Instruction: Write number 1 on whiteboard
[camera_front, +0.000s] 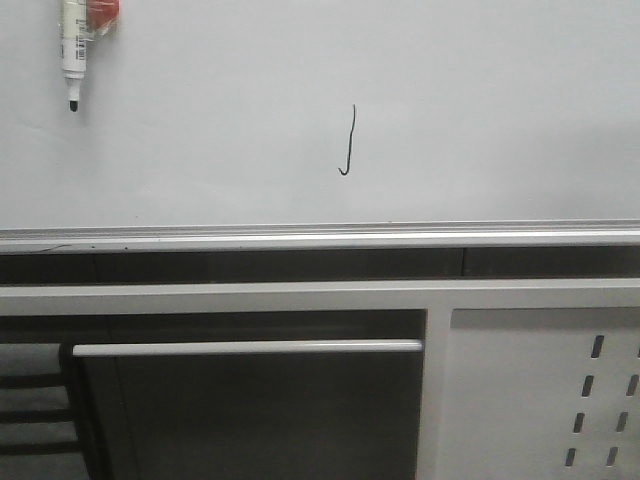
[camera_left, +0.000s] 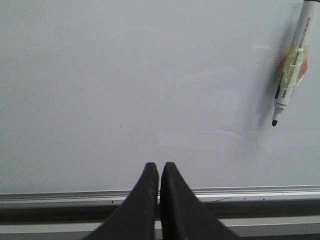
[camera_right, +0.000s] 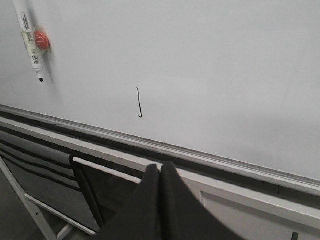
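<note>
The number 1 (camera_front: 348, 141) is a thin black stroke with a small hook at its lower end, near the middle of the whiteboard (camera_front: 480, 100). It also shows in the right wrist view (camera_right: 139, 103). A white marker (camera_front: 74, 48) with a black tip hangs on the board at the upper left, held by a red-and-clear clip; it also shows in the left wrist view (camera_left: 290, 75) and the right wrist view (camera_right: 29, 39). My left gripper (camera_left: 159, 166) is shut and empty, near the board's lower rail. My right gripper (camera_right: 160, 166) is shut and empty, off the board.
A silver rail (camera_front: 320, 238) runs along the board's lower edge. Below it stand a grey frame with a horizontal bar (camera_front: 245, 347) and a white perforated metal panel (camera_front: 540, 400) at the lower right.
</note>
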